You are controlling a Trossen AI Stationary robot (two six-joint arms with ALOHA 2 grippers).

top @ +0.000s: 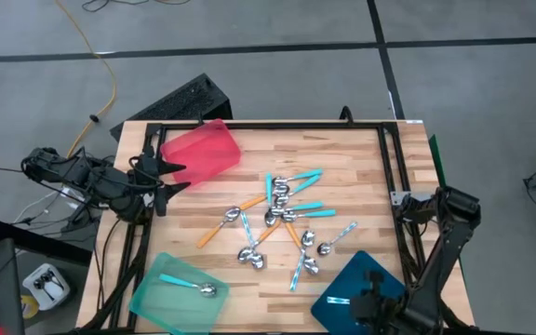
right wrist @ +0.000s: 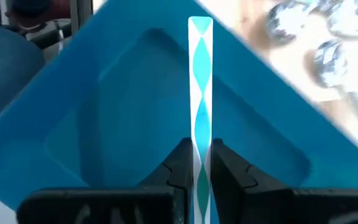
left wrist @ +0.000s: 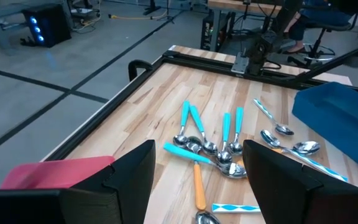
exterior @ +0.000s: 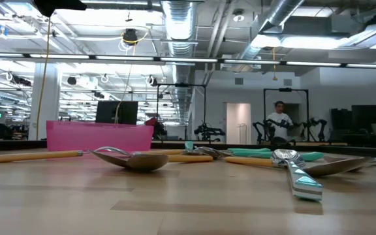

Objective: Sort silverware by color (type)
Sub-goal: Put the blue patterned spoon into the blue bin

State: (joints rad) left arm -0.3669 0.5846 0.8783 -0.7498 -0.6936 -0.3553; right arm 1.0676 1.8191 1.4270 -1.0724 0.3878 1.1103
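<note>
Right gripper [right wrist: 196, 163] fingers pinch a pale blue patterned spoon [right wrist: 200, 87] over the dark-blue tray [top: 342, 287]; it should lower before releasing, while the open left gripper [top: 161, 182] waits beside the red tray [top: 207, 147].

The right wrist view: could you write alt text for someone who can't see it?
The right end effector is shut on a patterned spoon handle, holding it over the blue tray. Beyond the tray, blurred spoons lie on the wooden table.

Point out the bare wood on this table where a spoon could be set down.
Bare wood lies between the red tray and the spoon pile, between the green tray and the blue tray, and along the far edge. The middle is crowded with spoons.
</note>
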